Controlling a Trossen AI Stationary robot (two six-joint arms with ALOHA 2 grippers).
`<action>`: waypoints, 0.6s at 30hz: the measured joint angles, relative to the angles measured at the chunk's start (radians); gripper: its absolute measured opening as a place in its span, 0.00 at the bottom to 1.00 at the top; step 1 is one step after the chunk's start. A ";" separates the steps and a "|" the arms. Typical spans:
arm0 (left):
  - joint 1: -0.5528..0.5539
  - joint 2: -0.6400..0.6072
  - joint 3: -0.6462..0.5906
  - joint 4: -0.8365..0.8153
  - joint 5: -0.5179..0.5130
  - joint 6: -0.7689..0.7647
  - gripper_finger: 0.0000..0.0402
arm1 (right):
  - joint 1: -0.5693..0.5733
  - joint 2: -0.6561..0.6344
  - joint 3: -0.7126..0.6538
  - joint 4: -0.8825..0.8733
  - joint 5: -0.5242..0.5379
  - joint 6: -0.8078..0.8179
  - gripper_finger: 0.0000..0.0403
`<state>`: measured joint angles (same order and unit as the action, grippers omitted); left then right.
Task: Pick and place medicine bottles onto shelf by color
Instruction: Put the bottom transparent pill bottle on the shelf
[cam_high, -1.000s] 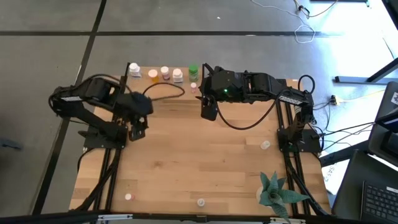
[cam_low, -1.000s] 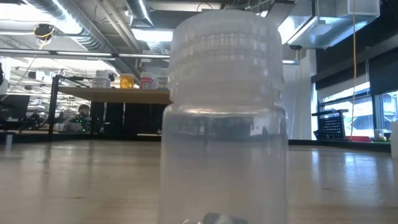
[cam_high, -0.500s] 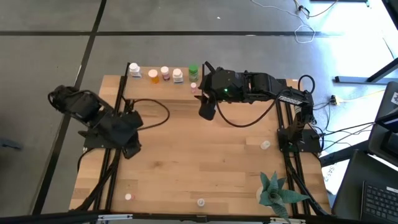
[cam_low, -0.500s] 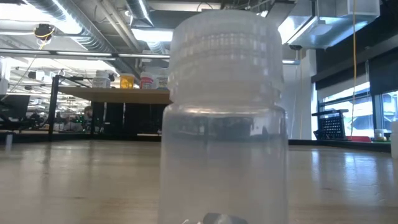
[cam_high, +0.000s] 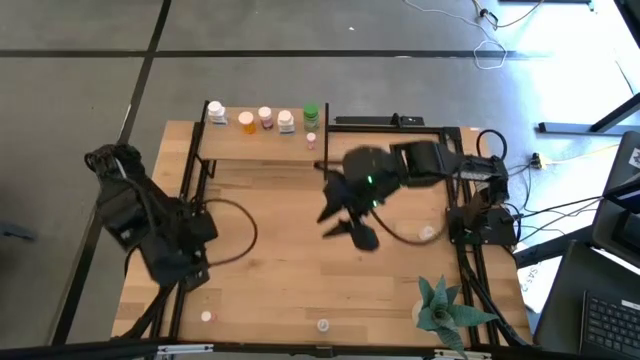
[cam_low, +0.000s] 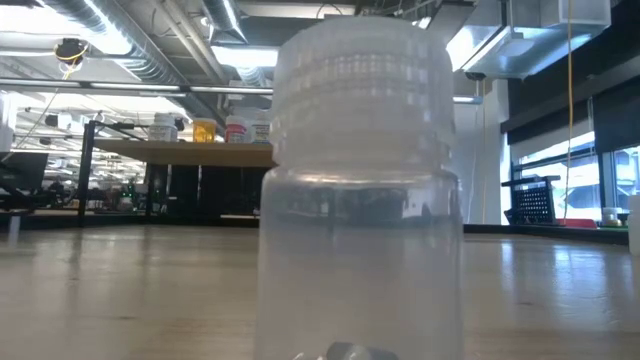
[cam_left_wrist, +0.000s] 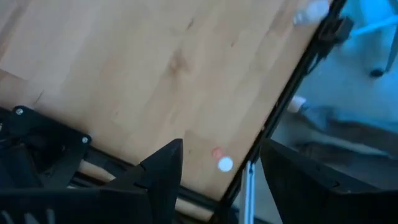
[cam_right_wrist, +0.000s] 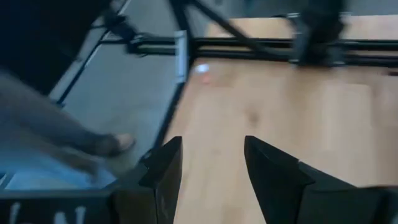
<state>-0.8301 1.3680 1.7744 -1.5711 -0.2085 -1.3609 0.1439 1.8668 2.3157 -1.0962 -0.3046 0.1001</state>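
The shelf (cam_high: 260, 140) stands at the table's far edge with white, orange, pink and green medicine bottles (cam_high: 265, 117) upright on it. Loose bottles stand on the tabletop: a pink one (cam_high: 207, 316) near the front left corner, a clear one (cam_high: 323, 325) at the front edge, another clear one (cam_high: 427, 234) at the right. The front clear bottle (cam_low: 360, 190) fills the low view. My left gripper (cam_high: 192, 277) hangs open above the table's left side; its wrist view shows the pink bottle (cam_left_wrist: 222, 163) beyond the open fingers (cam_left_wrist: 221, 146). My right gripper (cam_high: 338, 222) is open over the table's middle (cam_right_wrist: 211, 142).
A green spiky plant (cam_high: 440, 310) stands at the front right corner. Black frame rails (cam_high: 180, 250) run along the table's left and right sides. Bare wood lies between the two grippers.
My left gripper has swung from the table's left-middle toward the near left corner, rolling as it went. My right gripper has swung away from the shelf toward the table's middle and near side. Both stay open with nothing held. No bottle has moved.
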 joint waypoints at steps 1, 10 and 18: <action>-0.021 0.007 0.000 0.000 0.000 0.000 0.52 | 0.025 0.000 0.000 0.000 0.001 0.004 0.44; -0.178 0.060 0.000 0.001 -0.035 -0.049 0.52 | 0.222 0.000 0.000 -0.001 0.227 0.109 0.44; -0.273 0.137 0.000 0.002 -0.020 -0.182 0.52 | 0.333 0.000 0.000 -0.001 0.321 0.222 0.43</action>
<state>-1.1035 1.5052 1.7744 -1.5688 -0.2283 -1.5433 0.4765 1.8668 2.3157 -1.0969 0.0161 0.3226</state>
